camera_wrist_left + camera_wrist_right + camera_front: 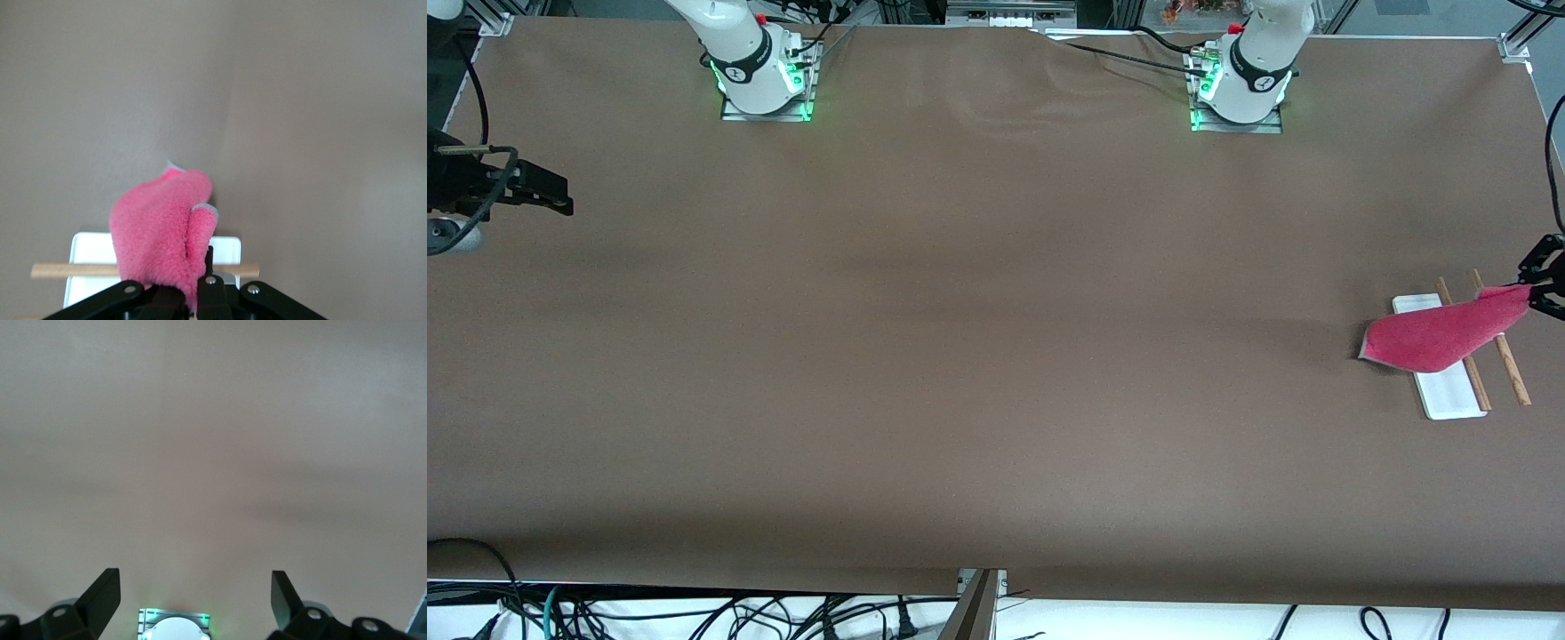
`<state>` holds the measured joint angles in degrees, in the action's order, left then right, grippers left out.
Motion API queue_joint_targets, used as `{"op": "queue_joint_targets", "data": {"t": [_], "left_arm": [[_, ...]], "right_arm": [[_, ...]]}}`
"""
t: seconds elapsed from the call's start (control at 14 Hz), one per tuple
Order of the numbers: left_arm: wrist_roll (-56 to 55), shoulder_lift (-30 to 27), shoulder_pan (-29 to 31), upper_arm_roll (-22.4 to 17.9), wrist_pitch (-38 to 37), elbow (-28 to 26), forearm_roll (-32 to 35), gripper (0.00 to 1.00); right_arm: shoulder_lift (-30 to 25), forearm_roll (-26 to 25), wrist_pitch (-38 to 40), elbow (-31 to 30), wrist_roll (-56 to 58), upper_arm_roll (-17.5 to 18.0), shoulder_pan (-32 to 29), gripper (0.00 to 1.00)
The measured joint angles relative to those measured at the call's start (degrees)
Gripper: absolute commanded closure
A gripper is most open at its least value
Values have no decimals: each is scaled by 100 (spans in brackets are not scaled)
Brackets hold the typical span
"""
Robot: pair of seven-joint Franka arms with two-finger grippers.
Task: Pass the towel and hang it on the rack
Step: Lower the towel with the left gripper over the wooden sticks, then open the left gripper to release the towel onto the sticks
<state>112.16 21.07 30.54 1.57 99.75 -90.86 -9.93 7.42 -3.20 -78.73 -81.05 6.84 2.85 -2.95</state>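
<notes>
Two robot arms share a wide brown table [960, 356], and we describe the scene from the front camera's side toward the robots' bases.

Nearest the camera, at the left arm's end of the table, stands the rack [1449, 382]: a flat white base with two thin wooden rods above it. Above those rods hangs the towel [1440, 336], a small pink terry cloth with a grey edge; its free end sags over the white base.

At the towel's upper corner we find the left gripper [1536, 289], its fingers pressed together and pinching that corner, over the rack's outer rod. In the left wrist view the cloth [163, 233] bunches out of the pinched fingers and hangs free in front of a rod.

Farther on, at the right arm's end, the right gripper [547, 196] waits in the air with its fingers [103, 593] spread wide and nothing in them.

We judge the towel light, soft and limp: it drapes wherever it is unsupported and holds no shape. A pinch at a corner or along the trimmed edge seems best, since the fluffy middle would bunch and could drag off the smooth rods.
</notes>
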Motion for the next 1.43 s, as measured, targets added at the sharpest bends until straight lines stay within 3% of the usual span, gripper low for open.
{"op": "queue_joint_targets", "data": {"t": [0.21,0.57,1.43], "left_arm": [[249,78,231,0,-165,147,59,100],[371,560,296,7,-629,859,382,100],[846,1271,995,3,-565,1398,384,100]], "right_arm": [[-46,66,0,-24,-31,-9,11,0],[-34,72,-7,-97,-66,-5,14,0],[8,95,-91,-107,-66,-4,18,0]]}}
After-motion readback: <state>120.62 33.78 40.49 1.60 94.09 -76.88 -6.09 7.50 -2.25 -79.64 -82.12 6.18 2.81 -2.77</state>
